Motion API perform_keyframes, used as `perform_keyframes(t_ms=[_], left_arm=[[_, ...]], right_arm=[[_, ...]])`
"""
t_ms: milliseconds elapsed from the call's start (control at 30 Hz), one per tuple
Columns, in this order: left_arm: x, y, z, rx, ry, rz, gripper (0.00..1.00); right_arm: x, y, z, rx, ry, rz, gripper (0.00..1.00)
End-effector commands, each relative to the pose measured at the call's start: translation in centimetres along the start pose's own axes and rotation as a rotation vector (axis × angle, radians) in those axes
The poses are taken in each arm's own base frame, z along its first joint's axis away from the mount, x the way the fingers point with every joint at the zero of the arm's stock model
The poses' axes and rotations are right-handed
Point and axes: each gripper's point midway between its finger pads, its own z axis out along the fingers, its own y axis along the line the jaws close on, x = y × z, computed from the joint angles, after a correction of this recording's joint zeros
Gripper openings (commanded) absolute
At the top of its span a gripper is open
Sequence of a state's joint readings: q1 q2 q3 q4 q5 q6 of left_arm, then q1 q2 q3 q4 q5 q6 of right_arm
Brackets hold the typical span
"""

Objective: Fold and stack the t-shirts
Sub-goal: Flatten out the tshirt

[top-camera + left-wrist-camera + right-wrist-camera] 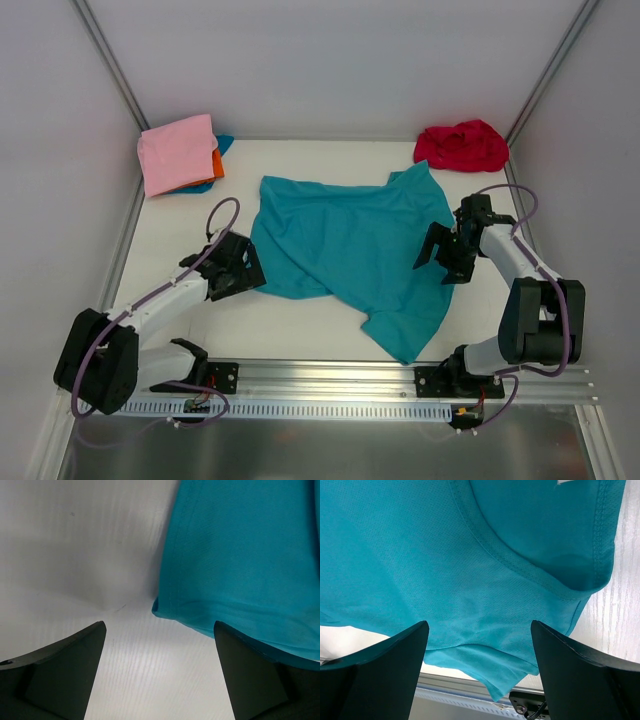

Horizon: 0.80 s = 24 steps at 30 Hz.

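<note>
Five t-shirts [340, 240] [178, 150] [217, 161] [222, 144] [462, 146], two splayed claws [245, 268] [438, 262]

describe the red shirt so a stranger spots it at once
Start at the white table, then go to its far right corner. The red t-shirt lies there in a crumpled heap. Only it is red and bunched; the pink t-shirt sits folded far left.

Bright, even light, soft shadows, little glare.
</note>
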<state>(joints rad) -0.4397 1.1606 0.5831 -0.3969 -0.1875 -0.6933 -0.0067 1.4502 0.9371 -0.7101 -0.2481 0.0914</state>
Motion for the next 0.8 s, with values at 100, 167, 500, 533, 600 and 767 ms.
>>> perform_keyframes(t_ms=[100,167,500,533,600,767], left_arm=[[-1.1,-0.7,1.2,-0.041,-0.012,-0.001,0.9],[-1.2,-1.3,1.5,-0.027,-0.009,0.003,0.9],[-0.2,-3.3,3.5,0.024,0.048,0.011,0.15],[-0.2,-3.5,3.5,0.026,0.05,0.012,0.0],[0.0,-3.4,3.5,0.021,0.059,0.019,0.0],[-0.3,-3.2,3.1,0.018,0.043,0.028,0.0]], right_arm=[[-0.8,0.8,-1.0,-0.027,-0.032,-0.015,0.88],[-1.2,0.7,-1.3,-0.032,-0.044,-0.014,0.88],[-1.3,0.3,-1.7,-0.025,-0.056,-0.004,0.88],[-1.2,0.1,-1.6,-0.017,-0.053,-0.002,0.88],[-1.4,0.0,-1.4,-0.014,-0.054,0.0,0.85],[-2.1,-0.8,-0.3,0.029,-0.041,0.021,0.85]])
